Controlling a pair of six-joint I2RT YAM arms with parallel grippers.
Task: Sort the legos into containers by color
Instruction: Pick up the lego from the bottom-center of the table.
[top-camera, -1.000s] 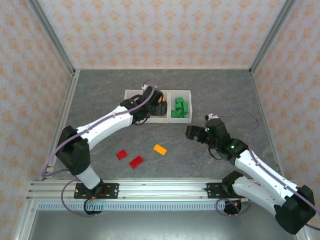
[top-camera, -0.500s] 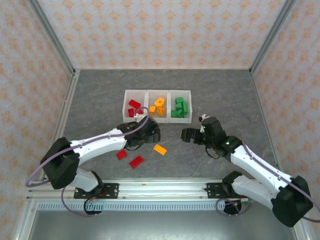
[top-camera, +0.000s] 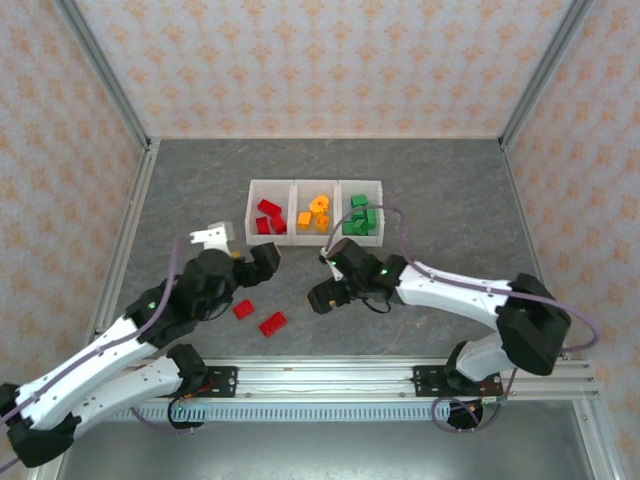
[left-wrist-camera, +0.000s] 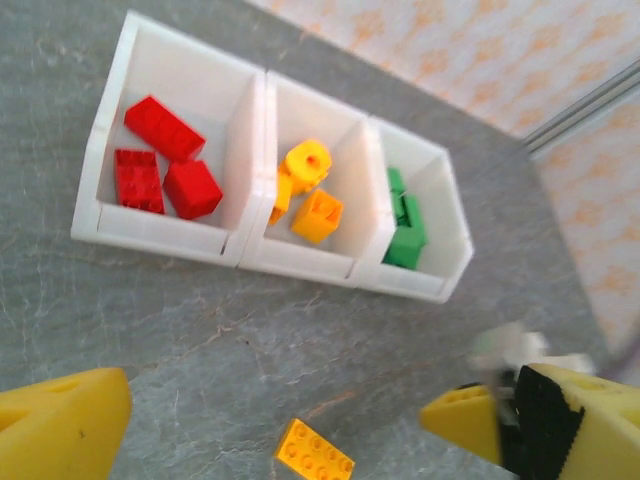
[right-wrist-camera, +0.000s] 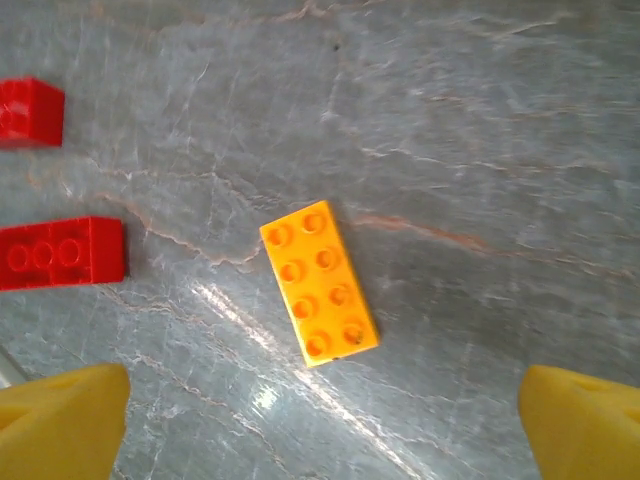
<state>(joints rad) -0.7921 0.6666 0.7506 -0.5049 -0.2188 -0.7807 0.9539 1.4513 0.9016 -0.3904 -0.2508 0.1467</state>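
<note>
Orange rectangular studded brick (right-wrist-camera: 319, 284) flat on grey veined tabletop (right-wrist-camera: 480, 120); right gripper (right-wrist-camera: 320, 425) spread wide, empty; left gripper (left-wrist-camera: 265, 420) likewise.

You'll see white translucent plastic bins (left-wrist-camera: 247, 150), upper centre, holding red bricks (left-wrist-camera: 192, 188), orange-yellow bricks (left-wrist-camera: 318, 216) and green bricks (left-wrist-camera: 405, 240). An orange-yellow rectangular brick (right-wrist-camera: 319, 284) lies mid-frame on grey marbled tabletop (right-wrist-camera: 480, 120); the walls (top-camera: 300, 70) wear peach floral print.

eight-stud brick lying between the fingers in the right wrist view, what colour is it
The brick is orange-yellow, shown best in the right wrist view.
</note>
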